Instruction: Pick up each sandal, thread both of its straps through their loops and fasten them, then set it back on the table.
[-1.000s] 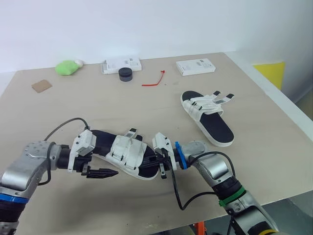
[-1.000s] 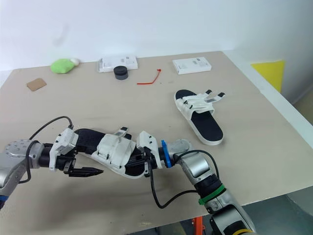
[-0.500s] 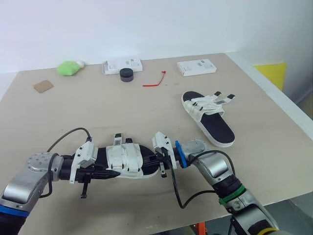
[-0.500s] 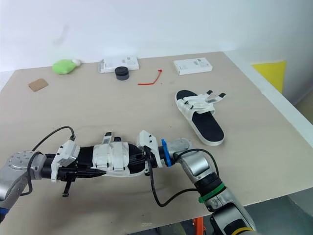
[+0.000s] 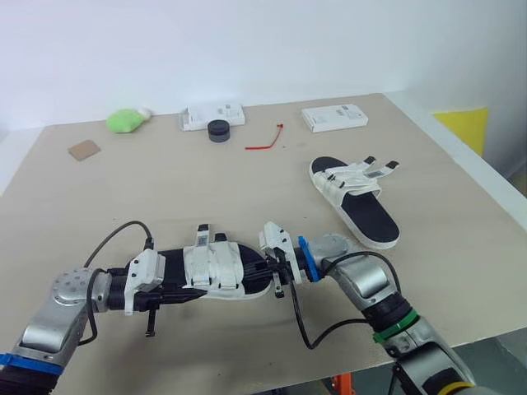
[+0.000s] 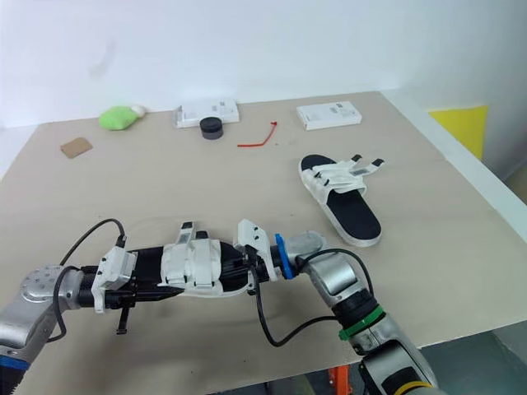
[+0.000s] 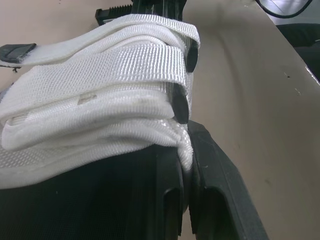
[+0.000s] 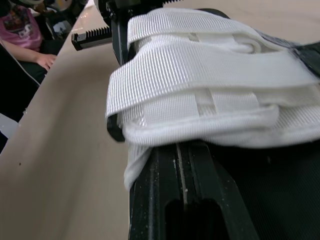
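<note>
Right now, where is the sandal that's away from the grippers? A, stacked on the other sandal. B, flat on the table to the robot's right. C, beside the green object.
B: the far sandal lies sole-down on the table, to the right of the near sandal and apart from it.

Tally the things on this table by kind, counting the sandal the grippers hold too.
Sandals: 2
White flat boxes: 2
Black round cap: 1
Red tie: 1
Green lump: 1
Brown square: 1
Total: 8
</note>
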`<action>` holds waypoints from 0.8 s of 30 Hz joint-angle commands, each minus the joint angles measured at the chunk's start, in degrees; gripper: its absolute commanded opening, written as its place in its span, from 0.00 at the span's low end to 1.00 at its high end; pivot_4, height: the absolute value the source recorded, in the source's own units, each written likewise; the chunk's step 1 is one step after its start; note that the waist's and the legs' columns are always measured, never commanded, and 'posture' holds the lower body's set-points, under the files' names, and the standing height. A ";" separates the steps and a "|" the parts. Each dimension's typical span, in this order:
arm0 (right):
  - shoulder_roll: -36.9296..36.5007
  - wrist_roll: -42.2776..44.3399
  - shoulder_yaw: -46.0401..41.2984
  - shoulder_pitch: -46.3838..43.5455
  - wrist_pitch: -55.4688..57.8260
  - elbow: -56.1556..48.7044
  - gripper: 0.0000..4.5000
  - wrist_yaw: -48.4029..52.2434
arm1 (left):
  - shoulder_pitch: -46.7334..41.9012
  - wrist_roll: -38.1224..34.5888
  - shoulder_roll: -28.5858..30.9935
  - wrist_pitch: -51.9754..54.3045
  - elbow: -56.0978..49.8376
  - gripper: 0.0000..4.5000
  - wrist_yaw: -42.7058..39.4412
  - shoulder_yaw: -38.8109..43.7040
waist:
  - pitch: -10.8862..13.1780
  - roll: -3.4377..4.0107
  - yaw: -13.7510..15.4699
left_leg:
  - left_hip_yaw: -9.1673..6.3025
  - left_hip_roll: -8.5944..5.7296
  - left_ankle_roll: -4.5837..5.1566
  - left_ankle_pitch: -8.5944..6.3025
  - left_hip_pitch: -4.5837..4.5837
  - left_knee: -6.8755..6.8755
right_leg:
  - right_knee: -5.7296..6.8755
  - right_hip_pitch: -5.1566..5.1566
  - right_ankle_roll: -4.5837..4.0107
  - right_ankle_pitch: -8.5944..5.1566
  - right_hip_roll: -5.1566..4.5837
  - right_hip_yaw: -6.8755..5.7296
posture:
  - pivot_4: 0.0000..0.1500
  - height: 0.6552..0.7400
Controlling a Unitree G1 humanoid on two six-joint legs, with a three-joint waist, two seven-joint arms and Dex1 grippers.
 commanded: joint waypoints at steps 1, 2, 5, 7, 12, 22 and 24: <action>-5.32 2.34 -5.05 1.41 5.58 -4.90 0.00 -0.41 | 2.84 2.75 -0.50 2.15 3.50 0.03 0.13 -3.53 | 0.00 0.03 0.03 | 0.00 -0.08 0.01 -0.01 0.00 0.00 | 0.00 0.02 0.04 -0.02 -0.07 0.00 | 1.00 1.00; -6.78 3.46 -6.34 1.66 6.73 -6.90 0.00 -0.19 | 2.87 2.85 -0.77 1.94 3.60 0.03 0.30 -3.50 | 0.02 0.08 0.12 | 0.00 -0.12 0.01 -0.01 0.00 0.00 | 0.00 0.02 0.06 -0.03 -0.10 0.00 | 1.00 1.00; -12.00 6.43 -10.05 2.65 9.51 -12.35 0.00 0.40 | 2.94 3.22 -1.34 1.55 3.93 0.03 0.64 -3.60 | 0.02 0.15 0.30 | 0.00 -0.32 0.11 -0.06 -0.02 0.01 | 0.00 0.04 0.21 -0.12 -0.32 0.02 | 1.00 1.00; -15.77 8.50 -13.22 3.31 11.03 -15.70 0.00 0.92 | 3.01 2.59 -1.81 2.19 3.93 0.03 1.01 -3.30 | 0.02 0.20 0.44 | 0.01 -0.38 0.19 -0.10 -0.02 0.01 | 0.00 0.06 0.25 -0.16 -0.37 0.02 | 1.00 1.00; -21.39 14.60 -23.82 5.08 14.43 -22.37 0.00 -0.88 | 1.13 -0.86 -6.18 6.84 2.00 0.03 8.22 0.12 | 0.19 0.56 0.84 | 0.01 -0.48 0.31 -0.16 -0.02 0.11 | 0.00 0.14 0.33 -0.22 -0.50 0.02 | 1.00 1.00; -19.56 21.45 -39.11 12.84 17.08 -39.38 0.00 -18.25 | -0.87 -0.63 -14.66 18.96 -5.16 0.03 39.80 12.65 | 0.93 -0.25 0.91 | -0.09 -0.51 0.44 -0.19 -0.15 0.45 | 0.00 0.21 0.55 -0.12 -0.52 0.01 | 1.00 1.00; -19.13 22.72 -39.92 13.59 17.22 -41.27 0.00 -20.19 | -1.84 1.37 -15.94 21.07 -5.15 0.03 46.89 14.48 | 0.98 -0.30 0.92 | -0.11 -0.51 0.45 -0.20 -0.18 0.43 | 0.00 0.20 0.54 -0.13 -0.51 -0.01 | 1.00 1.00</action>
